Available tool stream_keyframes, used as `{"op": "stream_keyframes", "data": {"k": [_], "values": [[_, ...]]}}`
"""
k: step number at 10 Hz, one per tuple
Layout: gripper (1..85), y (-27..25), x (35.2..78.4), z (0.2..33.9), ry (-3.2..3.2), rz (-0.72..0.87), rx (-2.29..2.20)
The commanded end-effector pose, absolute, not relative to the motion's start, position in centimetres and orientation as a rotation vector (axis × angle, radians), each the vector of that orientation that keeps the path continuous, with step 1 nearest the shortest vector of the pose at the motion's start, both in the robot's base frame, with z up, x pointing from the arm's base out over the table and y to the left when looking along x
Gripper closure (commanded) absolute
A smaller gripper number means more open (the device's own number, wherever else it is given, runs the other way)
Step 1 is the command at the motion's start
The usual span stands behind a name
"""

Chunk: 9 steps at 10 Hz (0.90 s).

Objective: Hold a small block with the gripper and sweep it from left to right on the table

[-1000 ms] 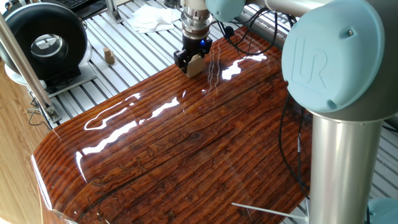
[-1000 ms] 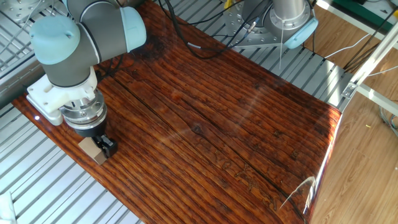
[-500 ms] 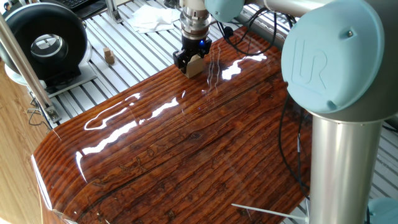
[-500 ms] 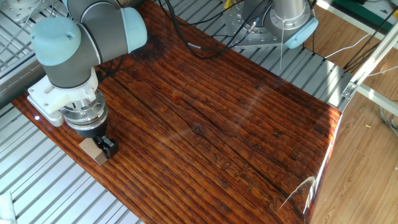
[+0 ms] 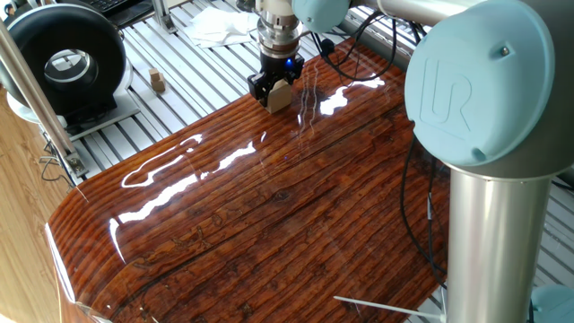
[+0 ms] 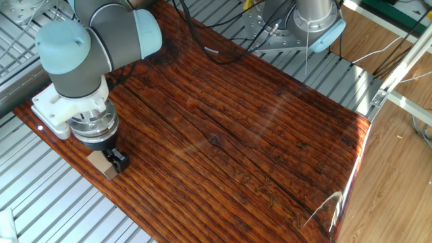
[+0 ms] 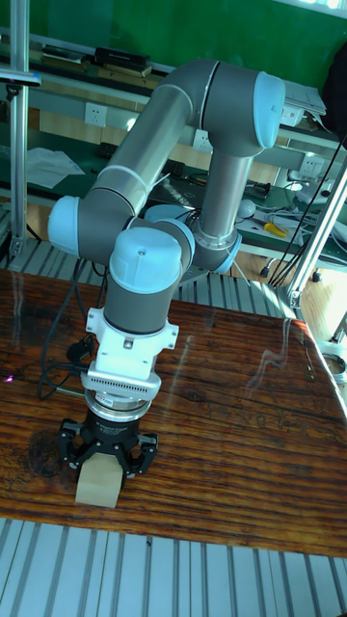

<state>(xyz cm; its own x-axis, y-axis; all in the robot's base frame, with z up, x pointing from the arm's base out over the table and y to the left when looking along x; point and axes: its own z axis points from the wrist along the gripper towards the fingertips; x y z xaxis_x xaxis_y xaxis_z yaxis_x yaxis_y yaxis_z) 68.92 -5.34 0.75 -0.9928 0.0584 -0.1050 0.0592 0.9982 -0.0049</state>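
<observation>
The small block (image 5: 279, 94) is a light-tan wooden cube resting at the edge of the table (image 5: 269, 215). My gripper (image 5: 276, 90), a black claw under a silver wrist, is shut on it from above. In the other fixed view the small block (image 6: 102, 165) sits by the board's rim, with the gripper (image 6: 106, 160) straddling it. The tall fixed view has the small block (image 7: 97, 482) near the front edge of the table (image 7: 222, 434), held between the black fingers of the gripper (image 7: 102, 465).
A tiny brown wooden piece (image 5: 157, 81) lies on the slatted aluminium surface beside a black round device (image 5: 63, 58). White cloth (image 5: 220, 25) sits at the back. The arm's thick column (image 5: 489, 233) stands at the right. Cables (image 6: 223, 40) trail across the far side.
The gripper and block have shifted very slightly along the table's edge; otherwise nothing has moved.
</observation>
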Motion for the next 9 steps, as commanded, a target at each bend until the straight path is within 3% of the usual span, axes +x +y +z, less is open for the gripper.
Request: {"op": "stream_keyframes", "data": {"k": [1, 9], "values": [[84.7, -5.11, 68.93, 0.89, 3.035, 0.003, 0.109], [84.7, -4.55, 68.88, 1.01, 3.036, 0.015, 0.124]]}}
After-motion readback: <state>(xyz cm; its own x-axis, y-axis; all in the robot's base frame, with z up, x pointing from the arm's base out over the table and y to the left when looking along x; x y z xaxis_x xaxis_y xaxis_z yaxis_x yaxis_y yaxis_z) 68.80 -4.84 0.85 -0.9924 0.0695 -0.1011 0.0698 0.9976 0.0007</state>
